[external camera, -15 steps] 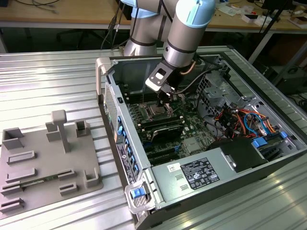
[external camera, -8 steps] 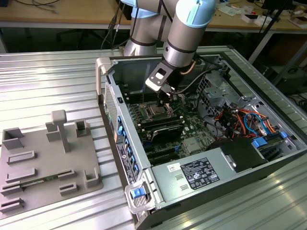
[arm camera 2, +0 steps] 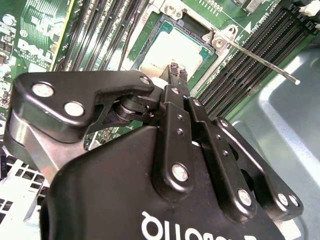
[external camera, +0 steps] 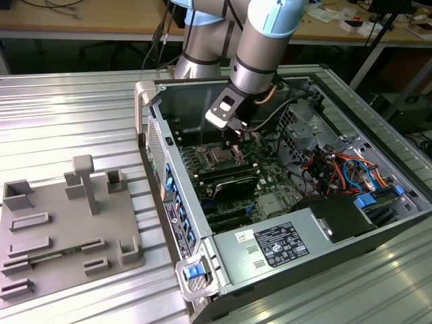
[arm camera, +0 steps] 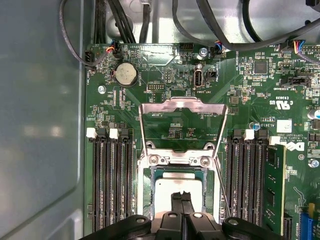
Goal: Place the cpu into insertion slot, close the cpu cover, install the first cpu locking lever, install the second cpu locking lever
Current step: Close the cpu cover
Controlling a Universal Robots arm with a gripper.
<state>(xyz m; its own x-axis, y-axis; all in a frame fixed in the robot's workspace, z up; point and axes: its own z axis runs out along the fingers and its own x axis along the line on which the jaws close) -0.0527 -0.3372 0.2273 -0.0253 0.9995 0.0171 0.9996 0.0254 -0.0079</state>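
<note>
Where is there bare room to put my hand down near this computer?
The ribbed table is bare beyond the grey fixture tray, on the exterior view's left of the computer case. Inside the case it's crowded: gripper over the cpu, cables beside.

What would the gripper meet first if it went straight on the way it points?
Likely the cpu, lying in the insertion slot right ahead of the gripper; whether they touch is unclear.
</note>
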